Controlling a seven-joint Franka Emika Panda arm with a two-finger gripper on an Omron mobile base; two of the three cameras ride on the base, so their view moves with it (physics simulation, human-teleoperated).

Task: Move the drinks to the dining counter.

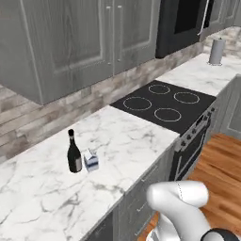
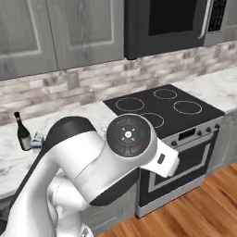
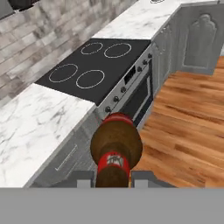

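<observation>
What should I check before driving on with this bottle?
1. Pincer shut on the beer bottle: ok.
2. Bottle seated between the fingers, label showing: ok.
3. Wine bottle upright on the counter, not yet moved: ok.
4. Milk carton right beside the wine bottle; touching: cannot tell.
5. Wooden floor ahead free of obstacles: ok.
6. Dining counter in sight: cannot tell.

- Counter (image 1: 117, 136): white grey-veined marble, smooth.
- Cooktop (image 1: 164, 106): black, glossy glass.
- Floor (image 3: 188, 131): polished wood planks.
- Wine bottle (image 1: 74, 153): dark glossy glass.
- Beer bottle (image 3: 115, 148): red-brown glass.
</observation>
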